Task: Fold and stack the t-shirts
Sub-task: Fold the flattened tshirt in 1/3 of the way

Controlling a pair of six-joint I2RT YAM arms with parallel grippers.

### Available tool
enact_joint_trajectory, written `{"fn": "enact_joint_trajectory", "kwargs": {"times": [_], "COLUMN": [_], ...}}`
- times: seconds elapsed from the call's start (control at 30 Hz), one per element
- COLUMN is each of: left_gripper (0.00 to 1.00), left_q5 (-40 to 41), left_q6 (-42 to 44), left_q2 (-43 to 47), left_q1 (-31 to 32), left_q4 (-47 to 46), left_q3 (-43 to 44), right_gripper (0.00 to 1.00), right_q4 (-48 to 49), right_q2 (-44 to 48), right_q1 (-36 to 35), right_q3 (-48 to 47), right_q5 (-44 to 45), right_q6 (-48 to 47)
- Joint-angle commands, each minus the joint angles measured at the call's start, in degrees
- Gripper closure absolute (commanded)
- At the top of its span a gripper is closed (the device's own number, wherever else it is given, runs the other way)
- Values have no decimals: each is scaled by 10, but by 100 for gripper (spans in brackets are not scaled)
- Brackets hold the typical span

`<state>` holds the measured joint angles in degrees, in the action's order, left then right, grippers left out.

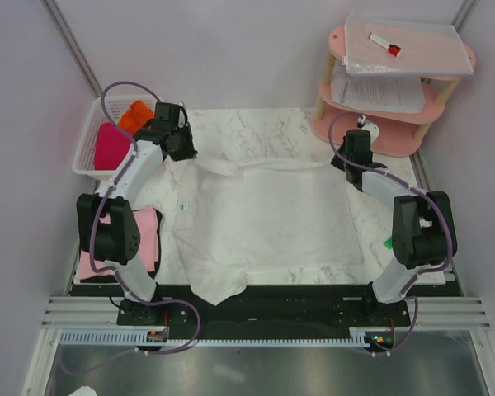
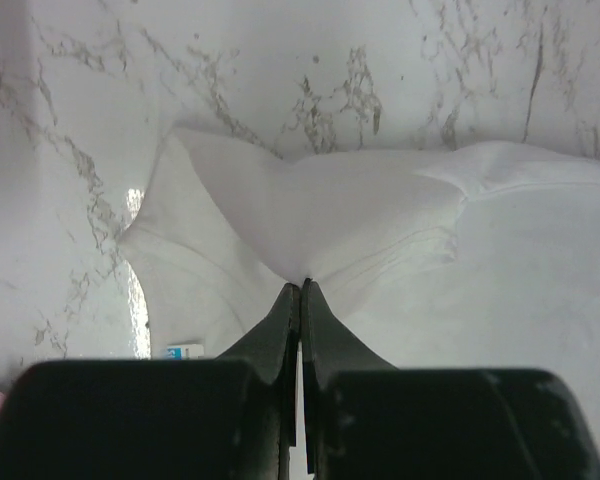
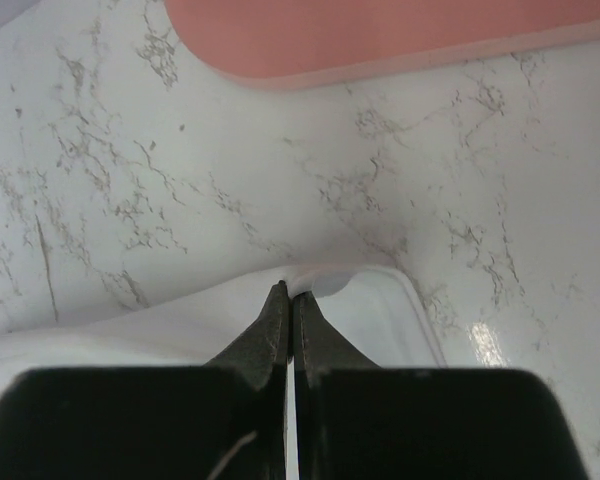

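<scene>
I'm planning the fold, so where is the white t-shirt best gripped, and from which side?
Probably take the white t-shirt by its two far corners, coming down from the near side. It lies flat on the table, so only its edges offer cloth to pinch. The left gripper and right gripper are shut there.

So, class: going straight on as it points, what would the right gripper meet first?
Beyond the white t-shirt it pinches, the right gripper likely meets the marble table, else the pink shelf base; depth is unclear.
</scene>
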<state>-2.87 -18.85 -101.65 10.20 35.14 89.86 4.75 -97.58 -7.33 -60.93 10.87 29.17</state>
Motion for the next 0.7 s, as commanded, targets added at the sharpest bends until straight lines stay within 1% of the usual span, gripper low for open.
{"fn": "enact_joint_trajectory", "kwargs": {"times": [0.0,0.2,0.4,0.5,0.67], "left_gripper": [98,98,98,98,98], "left_q5": [20,-1,-27,-36,-58], "left_q6": [-23,-41,-47,-54,-65], "left_q2": [74,132,195,231,266], "left_q1": [0,0,1,1,1], "left_q4": [-31,-48,-51,-51,-43], "left_q3": [-88,-180,-233,-263,-305], "right_gripper": [100,100,100,100,100], "right_q4": [-24,-41,-47,-64,-69], "right_q2": [27,27,34,33,39], "right_q1": [3,3,4,4,4], "right_q3": [18,26,24,30,39], "right_q5": [19,17,27,33,30], "right_q6": [-2,1,-2,0,3]}}
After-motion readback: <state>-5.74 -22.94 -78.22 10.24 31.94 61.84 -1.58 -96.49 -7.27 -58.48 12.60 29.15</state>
